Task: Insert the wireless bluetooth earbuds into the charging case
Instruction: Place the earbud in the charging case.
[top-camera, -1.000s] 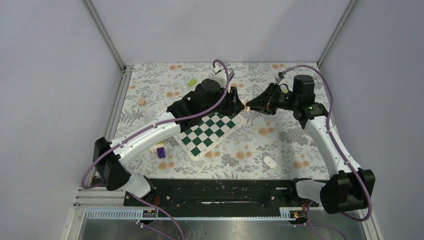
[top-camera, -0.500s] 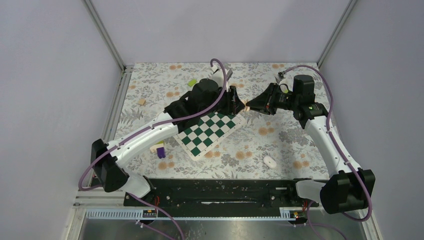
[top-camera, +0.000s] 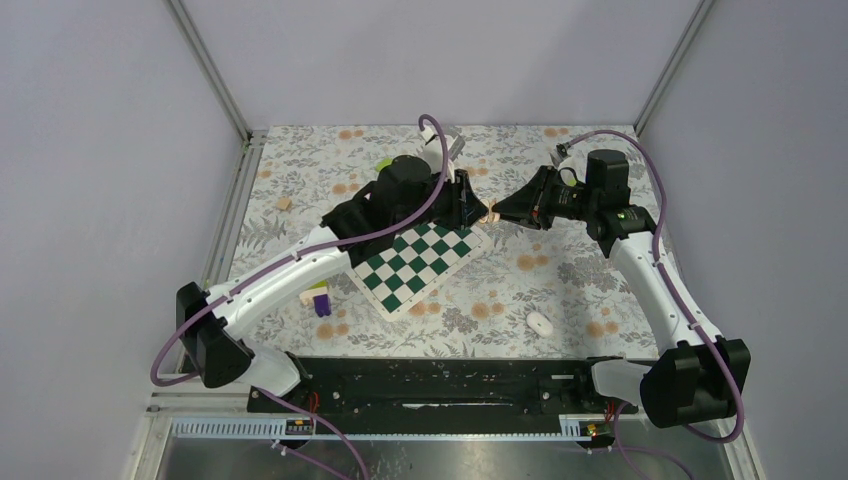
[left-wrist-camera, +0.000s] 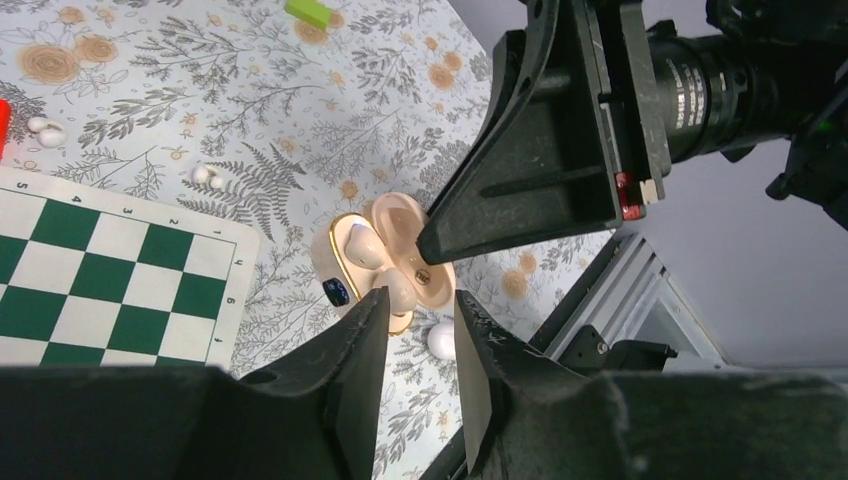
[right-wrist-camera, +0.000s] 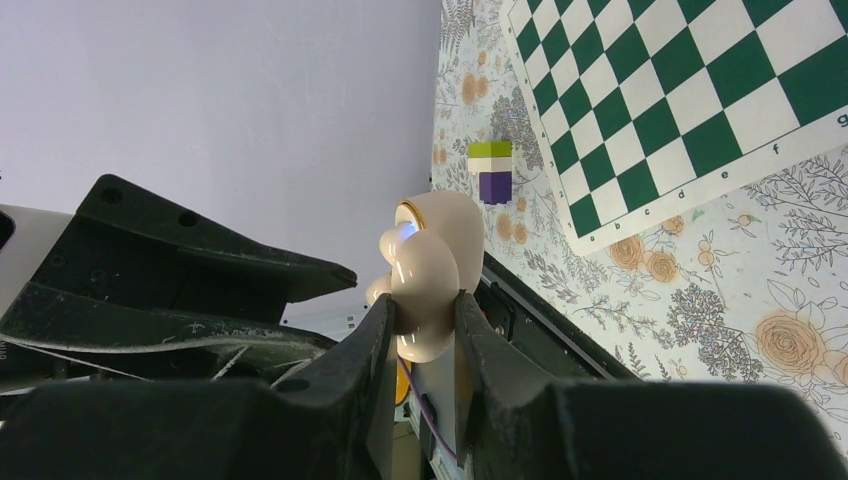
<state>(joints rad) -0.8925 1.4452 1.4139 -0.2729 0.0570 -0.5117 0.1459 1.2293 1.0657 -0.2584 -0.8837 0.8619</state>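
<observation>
The charging case (left-wrist-camera: 385, 262), pale beige with a gold rim, hangs open above the floral table. My right gripper (right-wrist-camera: 424, 300) is shut on its lid. Two pale oval earbuds (left-wrist-camera: 360, 245) sit in its hollows, as the left wrist view shows. My left gripper (left-wrist-camera: 422, 297) hovers right at the case with its jaws apart and nothing between them. Its left fingertip (left-wrist-camera: 375, 310) is against the nearer earbud (left-wrist-camera: 402, 288). From above, the two grippers meet tip to tip, left gripper (top-camera: 468, 205) and right gripper (top-camera: 500, 212), with the case (top-camera: 490, 214) between them.
A green-and-white chessboard mat (top-camera: 415, 262) lies under the left arm. A white oval piece (top-camera: 540, 322) rests at the front right. There is a purple-and-green block (top-camera: 321, 300), a green block (top-camera: 384, 165) and a tan block (top-camera: 284, 203). Small white bits (left-wrist-camera: 48, 130) lie by the mat.
The left arm has edged slightly back and left while staying at the case, and its jaws stand a little narrower. The right arm holds still with the case.
</observation>
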